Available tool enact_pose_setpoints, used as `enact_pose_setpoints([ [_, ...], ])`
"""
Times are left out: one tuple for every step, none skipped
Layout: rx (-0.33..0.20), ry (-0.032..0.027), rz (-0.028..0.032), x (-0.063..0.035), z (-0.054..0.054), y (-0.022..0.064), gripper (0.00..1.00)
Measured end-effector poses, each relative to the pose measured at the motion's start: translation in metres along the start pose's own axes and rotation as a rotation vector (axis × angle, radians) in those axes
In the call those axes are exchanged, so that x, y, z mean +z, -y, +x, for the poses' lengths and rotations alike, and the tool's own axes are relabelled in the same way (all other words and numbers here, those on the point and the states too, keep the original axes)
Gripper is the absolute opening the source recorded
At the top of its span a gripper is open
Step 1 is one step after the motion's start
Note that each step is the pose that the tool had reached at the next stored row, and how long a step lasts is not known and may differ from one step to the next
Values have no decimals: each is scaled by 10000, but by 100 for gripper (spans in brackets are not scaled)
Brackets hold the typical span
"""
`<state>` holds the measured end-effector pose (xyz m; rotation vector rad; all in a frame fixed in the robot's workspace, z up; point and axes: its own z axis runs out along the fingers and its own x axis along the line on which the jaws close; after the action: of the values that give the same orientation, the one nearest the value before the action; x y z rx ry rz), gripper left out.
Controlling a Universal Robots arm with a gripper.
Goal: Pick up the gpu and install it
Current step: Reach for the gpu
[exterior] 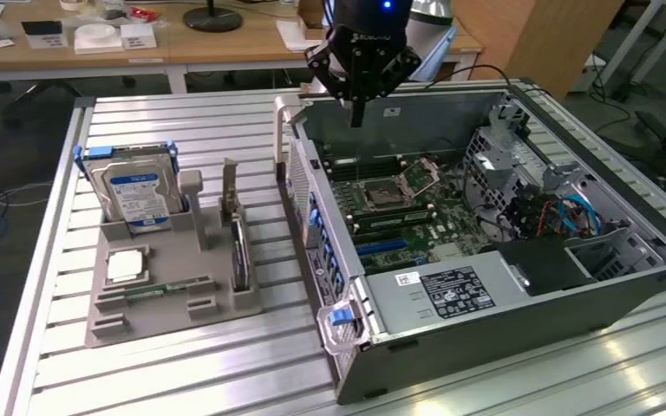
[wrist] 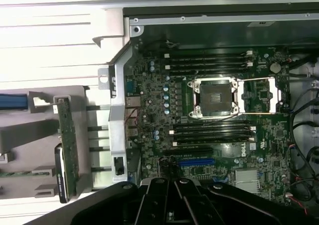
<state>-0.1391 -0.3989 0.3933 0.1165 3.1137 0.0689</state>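
Right in front of us, the grey holder tray lies on the slatted table. The gpu stands on edge in one of its slots, just beside the open computer case. Further back, our gripper hangs over the motherboard, clenched on nothing, well apart from the gpu

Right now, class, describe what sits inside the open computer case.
Inside the computer case: a circuit board with a processor socket, memory slots, a blue slot, a grey power box and cables. The board beneath that box is covered.
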Motion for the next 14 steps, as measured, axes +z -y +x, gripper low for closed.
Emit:
enact_pose_setpoints([
  [0,0,0,-1,20,1,11],
  [1,0,0,-1,40,3,11],
  [1,0,0,-1,59,5,11],
  [1,0,0,-2,79,6,11],
  [0,0,0,-2,98,8,11],
  [0,0,0,-3,117,9,11],
  [0,0,1,-4,136,11,11],
  [0,0,0,-4,153,12,11],
  [0,-1,1,-5,171,14,11],
  [1,0,0,-5,189,15,11],
  [1,0,-1,-5,203,16,11],
  [1,0,0,-5,217,17,11],
  [1,0,0,-5,232,18,11],
  [1,0,0,-6,247,19,11],
])
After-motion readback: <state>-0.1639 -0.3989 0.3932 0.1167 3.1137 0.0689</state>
